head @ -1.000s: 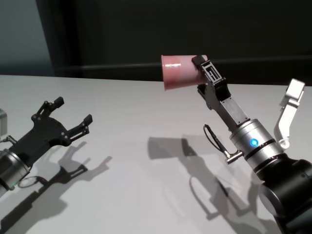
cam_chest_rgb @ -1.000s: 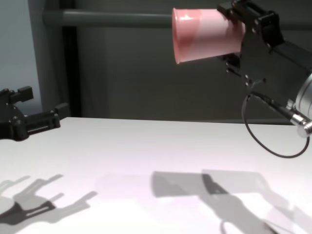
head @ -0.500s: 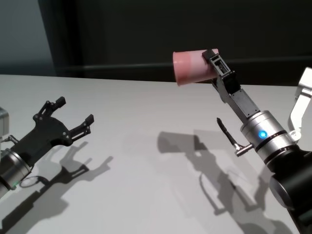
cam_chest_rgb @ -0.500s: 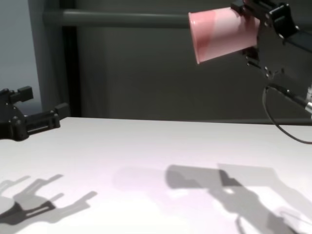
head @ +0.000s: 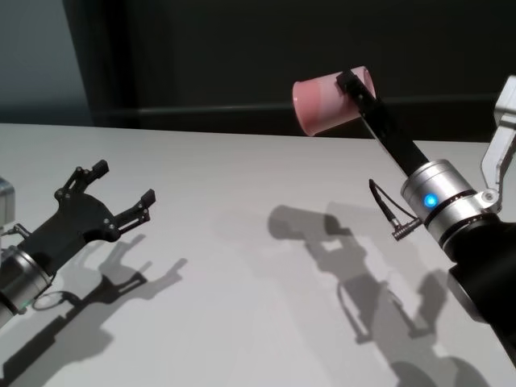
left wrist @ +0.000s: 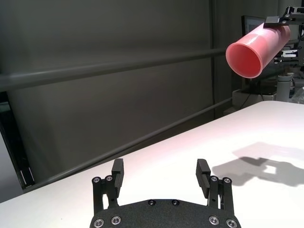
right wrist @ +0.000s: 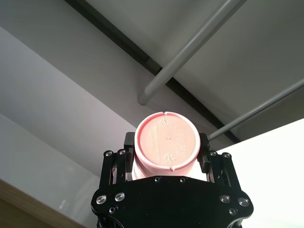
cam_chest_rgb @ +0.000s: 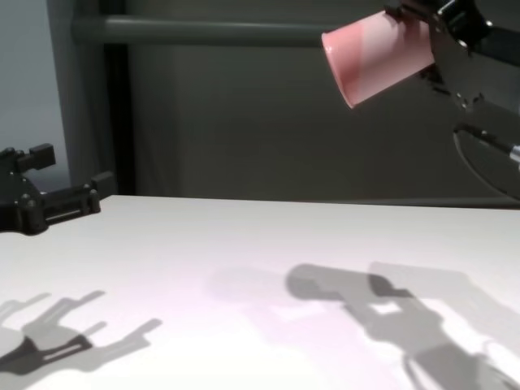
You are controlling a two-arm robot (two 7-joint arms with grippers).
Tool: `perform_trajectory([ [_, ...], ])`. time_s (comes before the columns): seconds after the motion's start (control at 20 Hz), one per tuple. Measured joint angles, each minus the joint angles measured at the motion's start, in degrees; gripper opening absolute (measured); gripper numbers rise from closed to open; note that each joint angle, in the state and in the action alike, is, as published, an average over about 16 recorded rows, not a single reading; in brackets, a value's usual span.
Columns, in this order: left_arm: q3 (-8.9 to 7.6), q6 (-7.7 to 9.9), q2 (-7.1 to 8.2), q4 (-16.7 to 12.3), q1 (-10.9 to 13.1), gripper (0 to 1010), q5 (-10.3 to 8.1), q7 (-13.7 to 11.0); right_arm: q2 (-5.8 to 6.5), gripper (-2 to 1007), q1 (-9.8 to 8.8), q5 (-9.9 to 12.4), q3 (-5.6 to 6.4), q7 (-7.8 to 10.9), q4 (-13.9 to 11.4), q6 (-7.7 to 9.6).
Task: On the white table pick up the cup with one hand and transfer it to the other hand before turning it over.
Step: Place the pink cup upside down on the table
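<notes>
Right gripper (head: 355, 81) clamps the pink cup (head: 322, 103) near its base, held on its side high above the white table (head: 242, 266), rim toward the left. Left gripper (head: 121, 193) rests low at far left, jaws spread and empty. Judged step: the handover or turning over; next, rotation of the cup.

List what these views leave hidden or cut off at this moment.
- Right gripper, shut on the pink cup: the cup's open mouth is hidden in the right wrist view, which shows only its base.
- Cup's base: hidden in the left wrist view, which faces the rim.
- Left gripper, open and low over the white table: its arm is cut by the head view's left edge.
- Right arm: cut off by the chest view's right edge.
</notes>
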Motion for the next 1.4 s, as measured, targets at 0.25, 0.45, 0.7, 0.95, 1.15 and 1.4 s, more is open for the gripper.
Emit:
perform_trajectory([
  [0.25, 0.00, 0.00, 0.00, 0.00, 0.00, 1001, 0.00, 0.00, 2.03, 747, 1.48, -4.25, -1.94, -5.19, -1.41, 0.06],
  [0.45, 0.00, 0.00, 0.00, 0.00, 0.00, 1001, 0.00, 0.00, 3.88, 747, 2.57, -7.02, -3.41, -8.55, -2.44, 1.48],
  [0.7, 0.00, 0.00, 0.00, 0.00, 0.00, 1001, 0.00, 0.00, 6.46, 747, 4.19, -10.11, -5.32, -11.78, -3.48, 5.32],
  [0.95, 0.00, 0.00, 0.00, 0.00, 0.00, 1001, 0.00, 0.00, 8.98, 747, 6.42, -13.14, -7.63, -13.11, -3.56, 10.67],
  [1.15, 0.00, 0.00, 0.00, 0.00, 0.00, 1001, 0.00, 0.00, 10.71, 747, 8.45, -15.65, -9.75, -12.98, -2.92, 14.98],
  [1.4, 0.00, 0.00, 0.00, 0.00, 0.00, 1001, 0.00, 0.00, 12.21, 747, 10.74, -18.45, -12.23, -11.81, -1.62, 19.19],
])
